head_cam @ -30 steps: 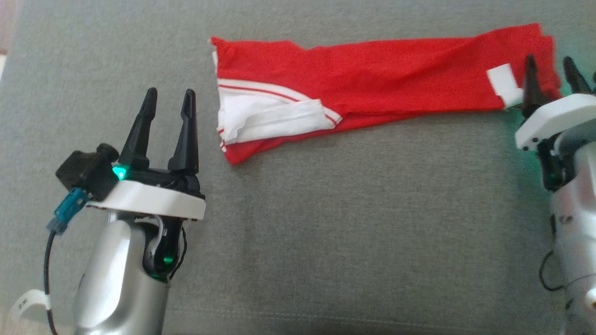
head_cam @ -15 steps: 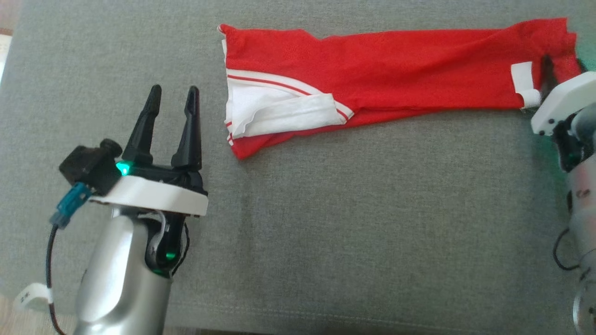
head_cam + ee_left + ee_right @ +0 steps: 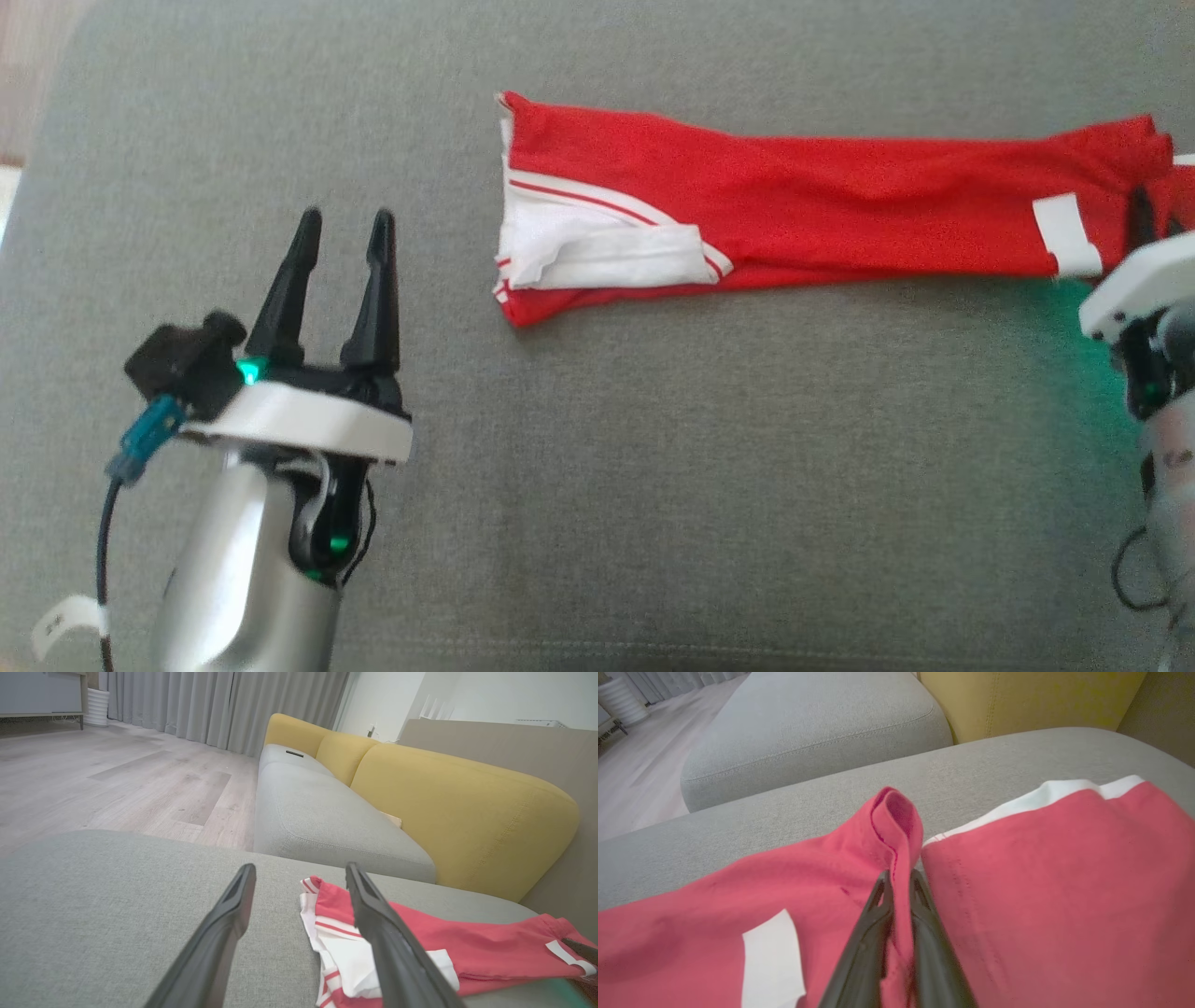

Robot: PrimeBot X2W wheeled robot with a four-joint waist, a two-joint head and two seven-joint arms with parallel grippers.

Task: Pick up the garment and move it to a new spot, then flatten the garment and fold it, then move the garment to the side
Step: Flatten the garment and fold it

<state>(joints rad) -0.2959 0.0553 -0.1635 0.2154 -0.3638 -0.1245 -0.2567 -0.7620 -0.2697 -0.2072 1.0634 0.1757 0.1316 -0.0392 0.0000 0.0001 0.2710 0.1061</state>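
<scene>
The right gripper (image 3: 899,877), whose fingers stood apart at the right end of the garment (image 3: 840,187) a second ago, now pinches a raised fold of red cloth there. That end is bunched up, and the garment's white-trimmed end lies farther from the left gripper (image 3: 346,219) than before.

The garment (image 3: 840,205) lies stretched left to right on the cushion (image 3: 653,467). The left gripper (image 3: 344,219) is left of the garment and nearer the robot, apart from it. The right gripper (image 3: 900,877) pinches a fold at the garment's right end. Behind the garment stands a sofa (image 3: 458,812).
</scene>
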